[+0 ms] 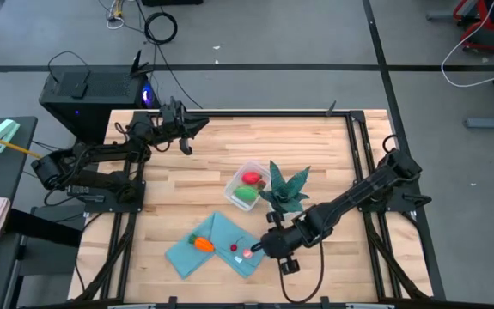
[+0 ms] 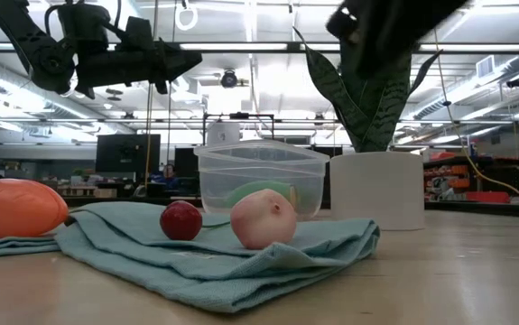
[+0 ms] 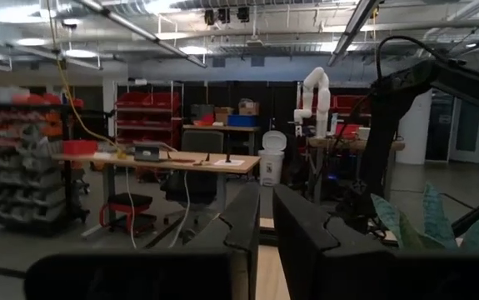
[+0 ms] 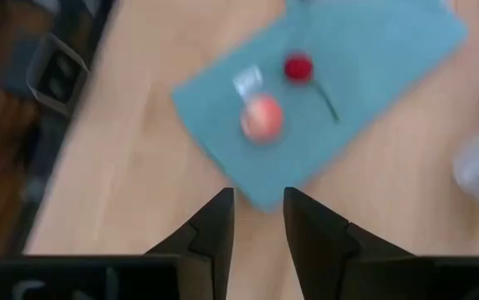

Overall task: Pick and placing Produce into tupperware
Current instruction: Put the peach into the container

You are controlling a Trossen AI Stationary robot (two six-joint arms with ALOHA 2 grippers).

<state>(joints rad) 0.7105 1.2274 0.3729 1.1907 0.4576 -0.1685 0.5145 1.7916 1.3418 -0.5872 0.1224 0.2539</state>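
Six, counted six bits of produce all up. Found three of them already in the tupperware [image 1: 248, 183]: a red one, a green one and a small brown one, touching. Saw the box sitting mid-table [image 1: 178, 184], just beside the plant [image 1: 285, 190] in its white pot [image 2: 376, 190]. From the low view, only made out the green one through the clear wall.

Spotted the other three on the teal cloth [image 1: 216, 245] toward the front. Put the carrot [image 1: 202, 244] on the cloth's left part, then a small dark red piece [image 1: 234, 249], then a pale pink piece [image 1: 248, 253] just beside it at the cloth's right end. Noticed a thin stem running off the red one in the right wrist view.

Found the right gripper [image 1: 260, 246] hanging over the cloth's right edge, close to the pink piece. Saw its fingers [image 4: 214, 225] partly spread, nothing between them, just cloth and bare wood below. Couldn't tell from any view just how high above the cloth it hung.

Caught the left gripper [image 1: 197, 126] up in the air near the table's back left corner, well apart from all the produce. Saw its fingers [image 3: 243, 225] very nearly closed, only a sliver of gap, gripping nothing, pointing level out across the room.
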